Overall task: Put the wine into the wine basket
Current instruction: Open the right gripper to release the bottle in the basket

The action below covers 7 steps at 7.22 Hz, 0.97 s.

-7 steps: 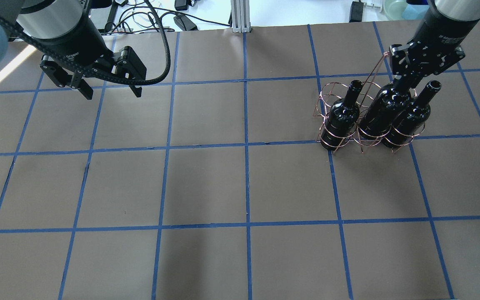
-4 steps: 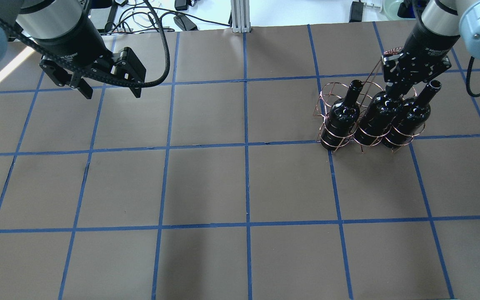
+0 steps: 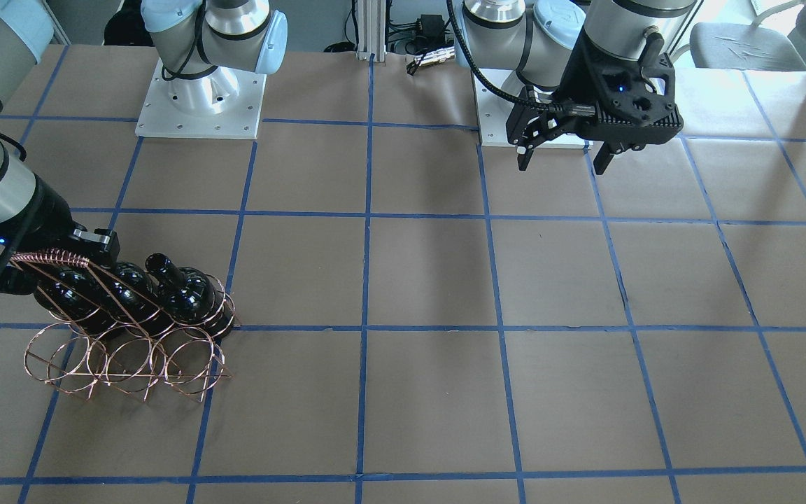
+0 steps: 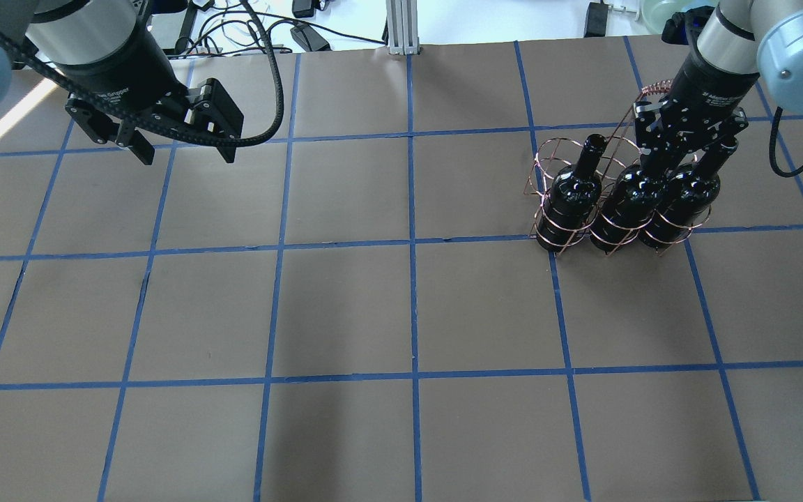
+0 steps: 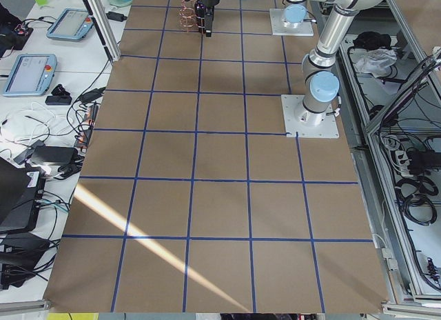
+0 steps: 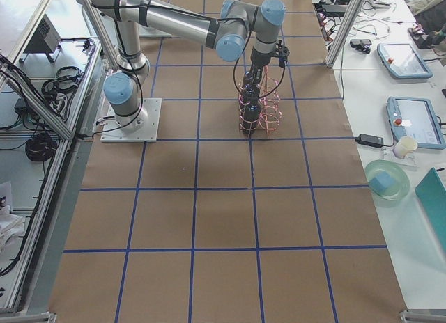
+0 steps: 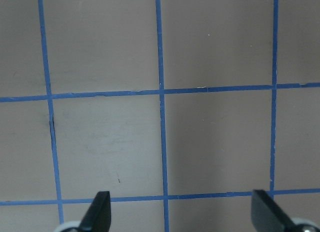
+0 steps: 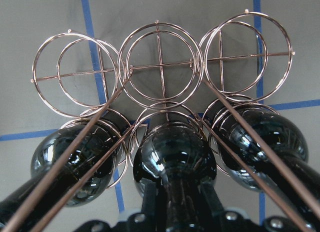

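One downward-pointing right gripper (image 4: 661,155) clamps wine (image 4: 631,201) by neck.

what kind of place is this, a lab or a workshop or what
Most likely a robotics lab or test cell: two arms on bolted base plates at a table papered brown and gridded with blue tape, with teach pendants and loose cables on the side benches.

white word "Gripper" on the left gripper (image 4: 189,160) body, small white lettering on the right gripper (image 4: 661,160) body too blurred to read
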### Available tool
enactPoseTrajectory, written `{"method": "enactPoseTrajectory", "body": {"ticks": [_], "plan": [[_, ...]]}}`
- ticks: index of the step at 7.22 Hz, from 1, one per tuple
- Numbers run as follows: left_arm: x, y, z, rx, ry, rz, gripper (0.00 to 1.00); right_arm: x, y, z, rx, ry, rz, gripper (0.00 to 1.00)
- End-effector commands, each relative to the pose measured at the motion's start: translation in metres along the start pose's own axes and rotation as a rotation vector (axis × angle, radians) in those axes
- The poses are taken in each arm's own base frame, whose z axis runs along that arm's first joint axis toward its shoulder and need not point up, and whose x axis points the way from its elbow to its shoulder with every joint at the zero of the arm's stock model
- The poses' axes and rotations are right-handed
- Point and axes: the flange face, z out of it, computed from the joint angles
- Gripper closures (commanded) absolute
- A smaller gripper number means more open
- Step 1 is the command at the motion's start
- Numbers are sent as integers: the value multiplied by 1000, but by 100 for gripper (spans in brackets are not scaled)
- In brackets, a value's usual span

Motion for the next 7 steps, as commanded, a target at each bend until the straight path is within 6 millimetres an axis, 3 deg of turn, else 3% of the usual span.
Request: {"method": "enactPoseTrajectory", "body": {"ticks": [1,2,3,5,6,7], "plan": [[0,1,-1,0,-3,-9,0,-2,-1,-14,29,-2,81,7],[0,0,-1,5,-3,-12,0,-14,5,-47,79,2,62,4],[0,1,-3,10,-3,-17,0,-38,25,-85,95,3,36,3],[0,2,-3,11,0,-40,0,-91,78,-118,71,2,-31,2],[0,1,-4,13,1,-47,0,-123,94,-124,73,-32,-31,1],[0,1,-4,13,-1,-48,0,-139,96,-128,82,-34,-36,1]]}}
